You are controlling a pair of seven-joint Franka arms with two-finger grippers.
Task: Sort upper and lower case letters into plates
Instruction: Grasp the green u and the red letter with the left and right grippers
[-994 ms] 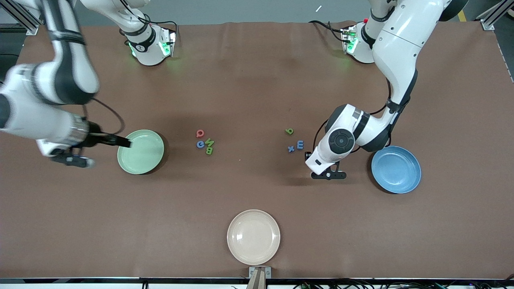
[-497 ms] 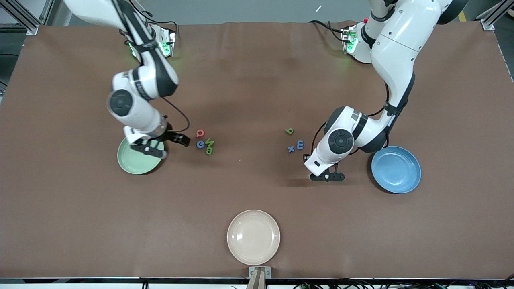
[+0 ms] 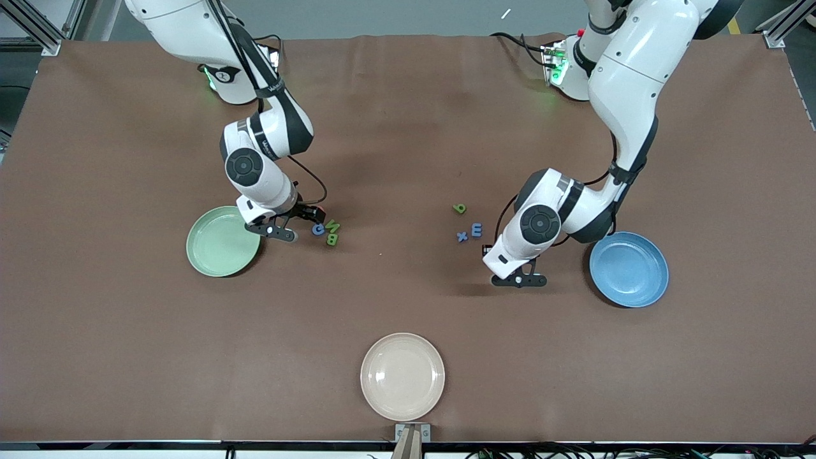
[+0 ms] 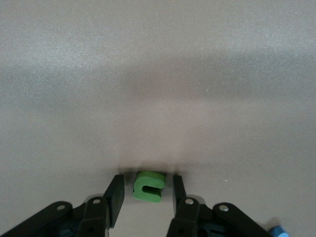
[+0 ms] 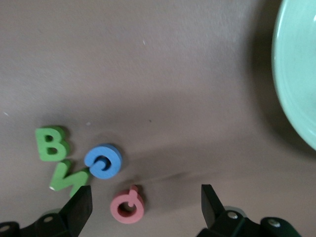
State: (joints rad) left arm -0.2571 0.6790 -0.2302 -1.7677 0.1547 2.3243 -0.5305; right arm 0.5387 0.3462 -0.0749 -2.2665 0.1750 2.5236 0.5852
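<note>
Cataloguing the bench point(image 3: 382, 127) at the pick-up step; both plates bare, no letter sorted yet.

- Mint plate point(image 3: 220, 245): middle band of the front view, toward the right arm's end.
- Blue plate point(image 3: 628, 271): same band, toward the left arm's end.
- Cream plate point(image 3: 401, 376): lower centre of that view, no part in the task.
- Right pincer point(image 5: 145, 193): just beside the mint plate, jaws wide apart, low over the red letter point(image 5: 127, 206), gripping nothing.
- Cluster by the red letter: blue letter point(image 5: 103, 161) nearly touching it, green W point(image 5: 66, 178) and green B point(image 5: 52, 143) close by.
- Left pincer point(image 4: 147, 183): down at the bench near the blue plate, jaws parted either side of a green letter point(image 4: 148, 186), a small gap showing on each side; not yet gripped.
- Loose near it, mid-frame in the front view: green small letter point(image 3: 459, 208), blue E point(image 3: 476, 229), blue x point(image 3: 462, 236).

Hazards, as judged:
- The left jaws could meet unevenly and squirt the thin green letter out sideways.
- The right pincer's wide spread puts one finger close to the green W, so closing may drag a neighbour along and carry two letters to one plate.
</note>
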